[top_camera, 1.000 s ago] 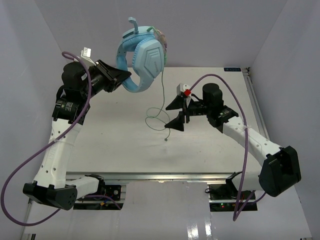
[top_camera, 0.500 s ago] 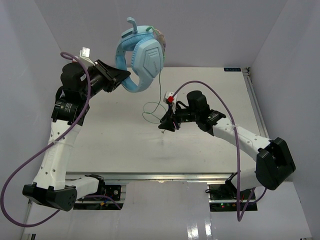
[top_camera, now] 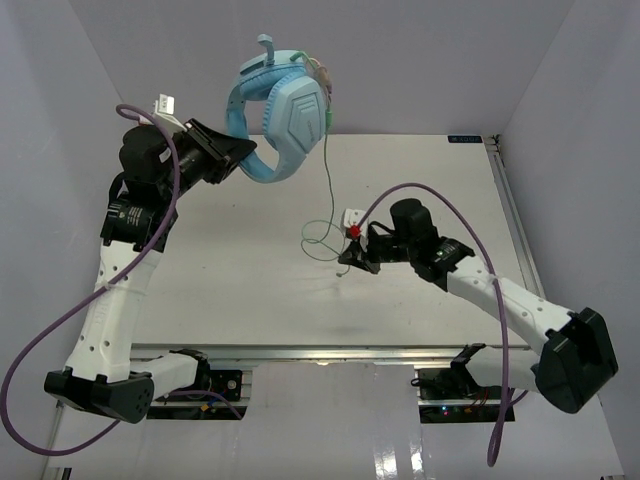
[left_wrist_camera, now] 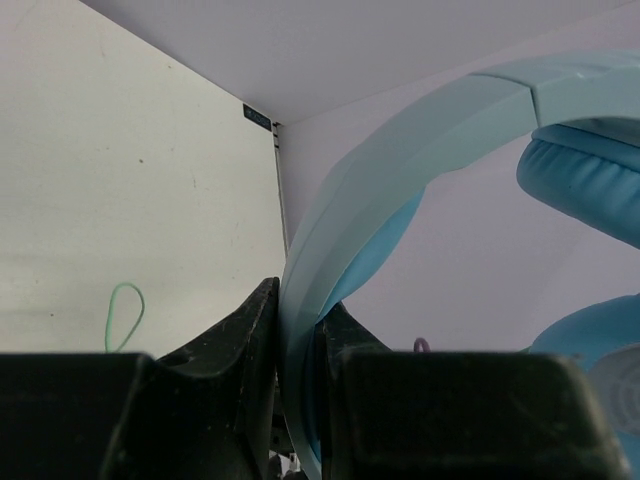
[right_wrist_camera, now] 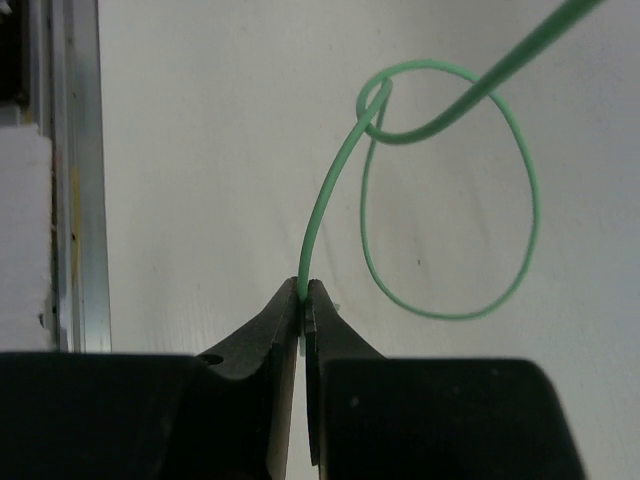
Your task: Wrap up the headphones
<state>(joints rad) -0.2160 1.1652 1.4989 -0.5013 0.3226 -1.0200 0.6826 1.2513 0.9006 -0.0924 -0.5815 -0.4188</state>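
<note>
The light blue headphones (top_camera: pixel 285 115) hang in the air at the back of the table, held by their padded band (left_wrist_camera: pixel 400 180). My left gripper (top_camera: pixel 240 158) is shut on that band, which passes between its black fingers (left_wrist_camera: pixel 240 330). A thin pale-green cable (top_camera: pixel 327 185) drops from the earcup and curls into a loop (right_wrist_camera: pixel 450 200) over the table. My right gripper (top_camera: pixel 348 258) is shut on the cable near its free end, with the strand pinched between the fingertips (right_wrist_camera: pixel 303 290). A short tail hangs below the grip.
A metal rail (top_camera: pixel 505 200) runs along the table's right edge. White walls enclose the table on the left, back and right. Purple robot cables (top_camera: pixel 70 310) loop beside both arms.
My right gripper went from wide open to shut, closing on the green cable, and shifted down and toward the near side. The left arm and headphones stayed almost still.
</note>
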